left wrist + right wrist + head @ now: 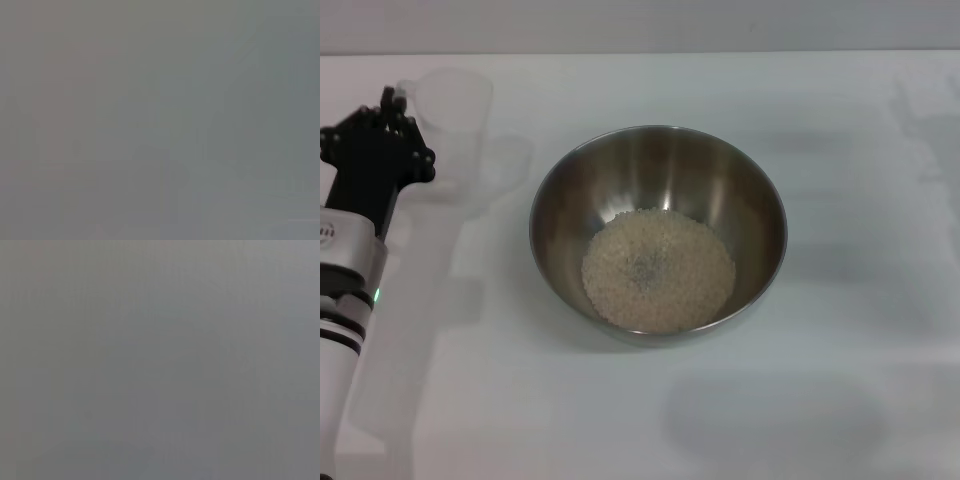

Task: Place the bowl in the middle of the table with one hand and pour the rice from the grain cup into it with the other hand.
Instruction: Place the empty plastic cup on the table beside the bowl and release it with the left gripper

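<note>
Head view: stainless-steel bowl (658,232) sits upright near the middle of the white tabletop (840,400). The rice (658,270) is already inside it, a loose pale heap on the bowl floor, biased toward the bowl's 6 o'clock wall. So bowl placement looks done and the pour looks done.

The clear grain cup (445,108) is held up off the table at about 10 o'clock from the bowl, well apart from it, near the tabletop's far left corner. It appears empty, though being transparent it is hard to be sure.

The left pincer (392,110) is just beside the cup, at the cup's 9 o'clock; it is closed on the cup. Judgement: what is left is lowering the cup to the table, letting go of it and pulling the left arm clear.

The right pincer is not in view in this view. Nothing else lies on the tabletop; nothing stands between cup and bowl.

Left wrist view: flat grey blur, nothing can be made out, no cup, no bowl.

Right wrist view: same grey blur, nothing identifiable, so the right pincer's state stays unknown.
</note>
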Available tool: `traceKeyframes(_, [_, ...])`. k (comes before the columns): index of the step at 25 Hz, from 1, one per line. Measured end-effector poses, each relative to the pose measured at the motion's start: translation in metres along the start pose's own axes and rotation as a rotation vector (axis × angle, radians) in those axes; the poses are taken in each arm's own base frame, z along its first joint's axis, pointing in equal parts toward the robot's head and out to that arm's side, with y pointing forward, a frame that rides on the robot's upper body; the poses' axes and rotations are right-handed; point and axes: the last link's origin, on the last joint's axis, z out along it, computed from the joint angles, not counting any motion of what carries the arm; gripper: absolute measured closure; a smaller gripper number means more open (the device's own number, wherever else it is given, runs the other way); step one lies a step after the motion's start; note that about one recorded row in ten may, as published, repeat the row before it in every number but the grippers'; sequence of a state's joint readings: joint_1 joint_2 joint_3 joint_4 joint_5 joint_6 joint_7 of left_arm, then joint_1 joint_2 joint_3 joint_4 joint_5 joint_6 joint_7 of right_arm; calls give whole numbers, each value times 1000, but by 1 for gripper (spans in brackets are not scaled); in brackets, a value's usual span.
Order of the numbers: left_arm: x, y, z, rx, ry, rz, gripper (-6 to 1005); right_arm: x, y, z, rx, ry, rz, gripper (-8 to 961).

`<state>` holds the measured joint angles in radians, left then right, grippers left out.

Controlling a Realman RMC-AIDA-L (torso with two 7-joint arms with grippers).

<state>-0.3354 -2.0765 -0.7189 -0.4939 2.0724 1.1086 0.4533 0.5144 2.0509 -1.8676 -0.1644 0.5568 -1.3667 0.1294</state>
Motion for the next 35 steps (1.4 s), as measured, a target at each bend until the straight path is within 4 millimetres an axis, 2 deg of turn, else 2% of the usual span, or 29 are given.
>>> traceKeyframes(7, [-23, -7, 1, -11, -126, -155, 974, 0, 2, 0, -1, 1, 3, 207])
traceKeyframes(29, [-36, 4, -5, -87, -208, -141, 917, 1, 2, -3, 2, 2, 10, 208])
traceKeyframes(35, [-39, -1, -14, -66, -207, -149, 705, 1, 2, -3, 3, 2, 12, 208])
